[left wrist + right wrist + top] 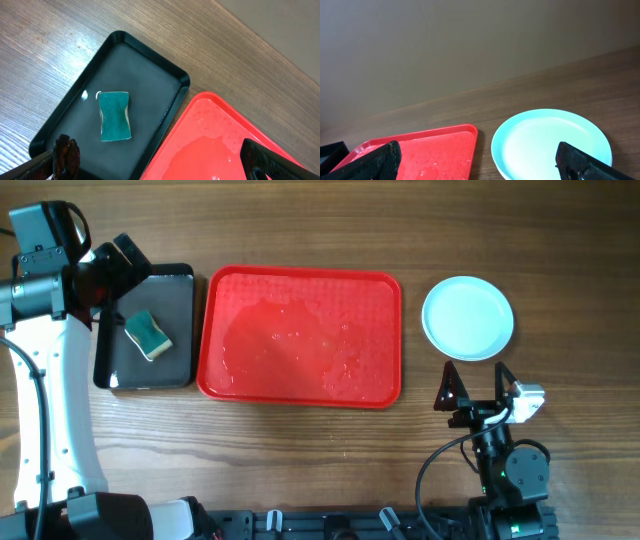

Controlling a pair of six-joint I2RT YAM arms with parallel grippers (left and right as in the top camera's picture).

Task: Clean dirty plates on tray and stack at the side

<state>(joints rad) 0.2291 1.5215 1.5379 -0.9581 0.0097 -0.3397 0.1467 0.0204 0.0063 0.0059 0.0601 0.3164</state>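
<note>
Right gripper (476, 387) sits off the red tray (300, 330) at its near right corner, on the operator side, and its two fingers are spread wide with nothing between them. On my right wrist feed the dark fingertips (387, 155) frame the view low at both edges, and the tray's right end shows between them.

Left gripper (156, 147) hangs beyond the tray's far left corner. Its jaws also stand well apart and hold nothing.

From overhead I see the tray lying flat and long side on, with no plate on it. Its textured floor carries a glossy wet film and scattered droplets, thickest toward the middle and the near right part.

One pale blue plate (468, 318) rests on the wooden table (300, 230) to the right of the tray, level with its far half and separated from the rim by a strip of bare wood. Its face is clean and shiny. I cannot tell from these feeds whether more plates lie under it.

Just beside the tray's left edge sits a smaller black tray (175, 295), their rims nearly meeting. A teal sponge (148, 335) with a pale side lies inside it, toward its middle and turned at an angle.
</note>
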